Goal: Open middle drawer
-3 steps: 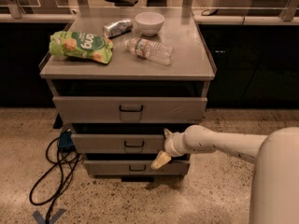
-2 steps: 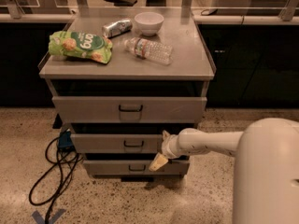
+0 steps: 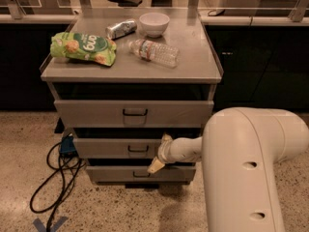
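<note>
The middle drawer (image 3: 104, 148) is the low grey front with a small black loop handle (image 3: 138, 149), second in the grey cabinet, with a dark gap above it. My gripper (image 3: 161, 152) is at this drawer's front, just right of the handle. It is open, with one finger up near the drawer's top edge and the cream fingertip (image 3: 155, 166) down over the gap below. It holds nothing. My white arm (image 3: 246, 168) fills the lower right and hides the cabinet's right side there.
A taller drawer (image 3: 91, 113) sits above and a narrow one (image 3: 113, 174) below. On the cabinet top lie a green chip bag (image 3: 83, 47), a can (image 3: 120, 29), a white bowl (image 3: 154, 23) and a water bottle (image 3: 154, 52). Black cables (image 3: 57, 175) lie on the floor at left.
My gripper has shifted slightly left toward the middle drawer's handle. The arm's large white link has swung in and now fills the lower right. The drawers have not moved.
</note>
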You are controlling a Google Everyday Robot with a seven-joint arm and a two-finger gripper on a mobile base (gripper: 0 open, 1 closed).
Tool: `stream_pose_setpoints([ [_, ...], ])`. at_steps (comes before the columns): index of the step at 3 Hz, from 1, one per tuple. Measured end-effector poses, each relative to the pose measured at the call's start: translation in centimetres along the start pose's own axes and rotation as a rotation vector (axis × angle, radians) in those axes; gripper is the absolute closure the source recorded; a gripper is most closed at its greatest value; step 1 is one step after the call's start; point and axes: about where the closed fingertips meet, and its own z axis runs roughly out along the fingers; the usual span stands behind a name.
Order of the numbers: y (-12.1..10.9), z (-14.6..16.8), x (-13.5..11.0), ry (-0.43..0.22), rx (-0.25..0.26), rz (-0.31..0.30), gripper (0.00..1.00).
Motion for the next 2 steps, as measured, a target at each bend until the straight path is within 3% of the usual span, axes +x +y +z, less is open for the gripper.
stream_pose_setpoints([
  [1,-0.43,0.12,-0.36,-0.01,0.02,-0.002,0.0],
  [2,-0.43,0.12,-0.36,-0.01,0.02,-0.003,0.16],
])
